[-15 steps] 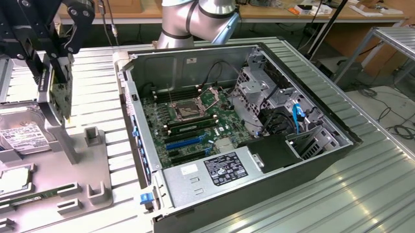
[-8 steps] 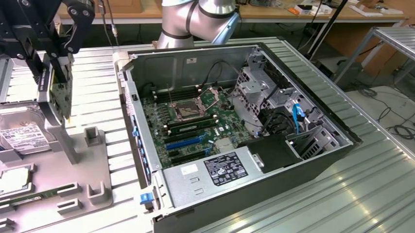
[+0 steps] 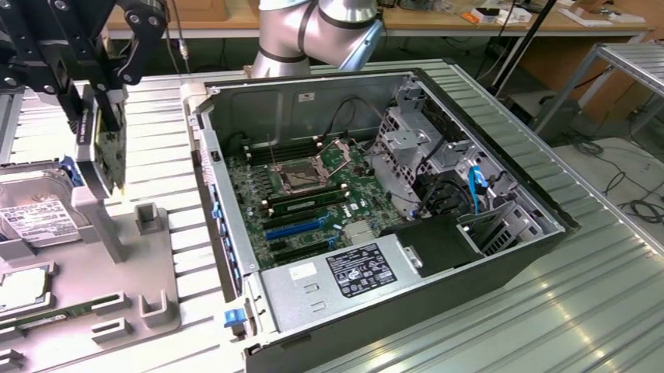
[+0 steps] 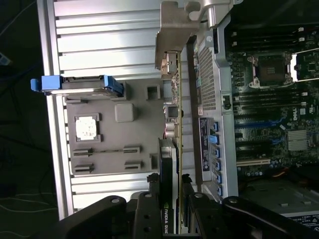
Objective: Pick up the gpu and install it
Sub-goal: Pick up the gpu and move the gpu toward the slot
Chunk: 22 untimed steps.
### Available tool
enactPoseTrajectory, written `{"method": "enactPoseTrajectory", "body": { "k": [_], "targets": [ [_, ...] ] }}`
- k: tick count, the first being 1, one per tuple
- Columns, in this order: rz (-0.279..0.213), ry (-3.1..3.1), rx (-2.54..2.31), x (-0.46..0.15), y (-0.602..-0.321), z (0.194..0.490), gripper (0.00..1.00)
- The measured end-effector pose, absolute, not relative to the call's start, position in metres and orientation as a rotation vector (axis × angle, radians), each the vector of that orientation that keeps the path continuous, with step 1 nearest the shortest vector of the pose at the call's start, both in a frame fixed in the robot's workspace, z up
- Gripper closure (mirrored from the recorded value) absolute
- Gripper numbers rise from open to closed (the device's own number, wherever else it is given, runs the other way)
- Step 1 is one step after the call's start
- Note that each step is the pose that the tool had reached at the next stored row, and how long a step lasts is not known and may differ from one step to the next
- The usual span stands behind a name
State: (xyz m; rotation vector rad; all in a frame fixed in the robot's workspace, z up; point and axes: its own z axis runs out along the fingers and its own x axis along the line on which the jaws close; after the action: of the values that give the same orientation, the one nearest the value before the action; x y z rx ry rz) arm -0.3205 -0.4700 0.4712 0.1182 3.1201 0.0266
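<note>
Fingers (image 4: pixel 145 216) in tight downward pinch

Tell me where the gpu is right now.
The gpu hangs upright in the jaws at the exterior view's left, over the grey tray and beside the open computer case.
</note>
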Motion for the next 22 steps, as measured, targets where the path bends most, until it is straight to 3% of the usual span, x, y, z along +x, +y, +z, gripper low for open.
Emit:
{"method": "enactPoseTrajectory", "body": {
  "k": [22],
  "targets": [
    [0.027,3.120,0.118,-0.268,-0.470,0.471,0.73]
  ]
}}
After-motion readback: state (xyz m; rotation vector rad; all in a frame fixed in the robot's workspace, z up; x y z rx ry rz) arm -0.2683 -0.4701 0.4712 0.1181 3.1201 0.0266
